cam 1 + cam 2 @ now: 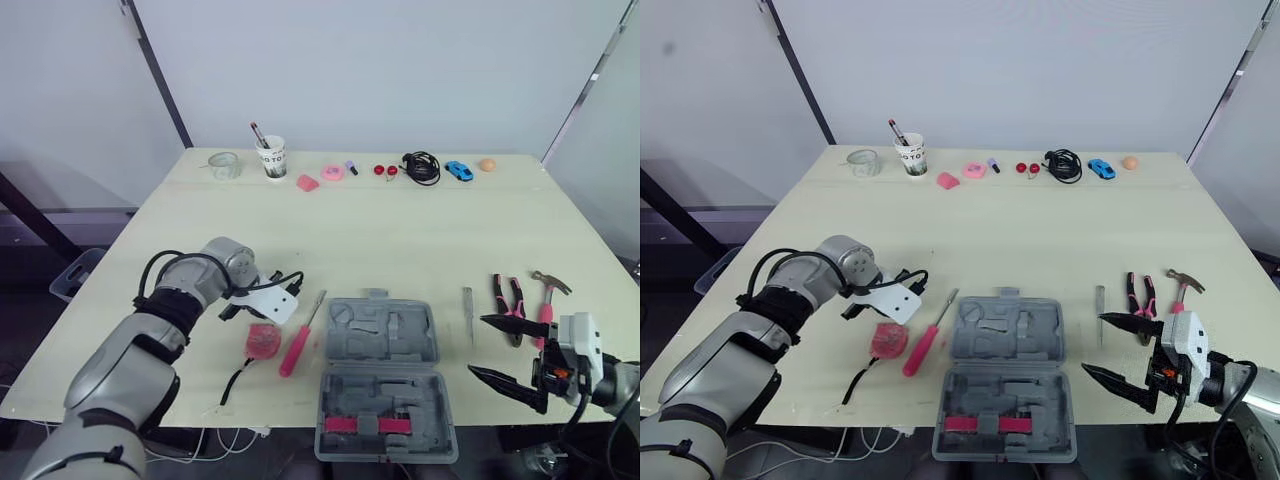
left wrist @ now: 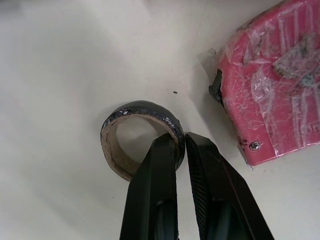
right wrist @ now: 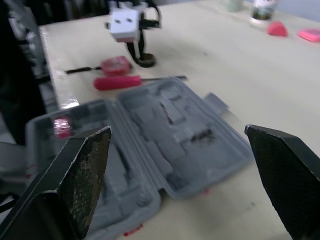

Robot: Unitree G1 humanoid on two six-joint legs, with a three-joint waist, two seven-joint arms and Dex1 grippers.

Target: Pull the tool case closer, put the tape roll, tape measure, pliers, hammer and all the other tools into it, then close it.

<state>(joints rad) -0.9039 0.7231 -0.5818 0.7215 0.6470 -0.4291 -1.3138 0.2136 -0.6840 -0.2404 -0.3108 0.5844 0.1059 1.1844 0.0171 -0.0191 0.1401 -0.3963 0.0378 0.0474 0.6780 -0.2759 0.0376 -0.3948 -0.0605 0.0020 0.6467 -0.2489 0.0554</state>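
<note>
Now pinches tape roll [image 2: 142, 107] wall with left hand [image 2: 181, 140], beside tape measure [image 2: 272, 85]; holds right hand [image 1: 478, 346] spread wide, just right of open case [image 1: 381, 392] on tabletop [image 1: 400, 240].

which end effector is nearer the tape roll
Left. The left end effector pinches the tape roll by its wall; the right end effector hangs open on the far side of the tool case.

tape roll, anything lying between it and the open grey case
Yes: between the black tape roll and the grey plastic tool case lies the pink-handled screwdriver.
</note>
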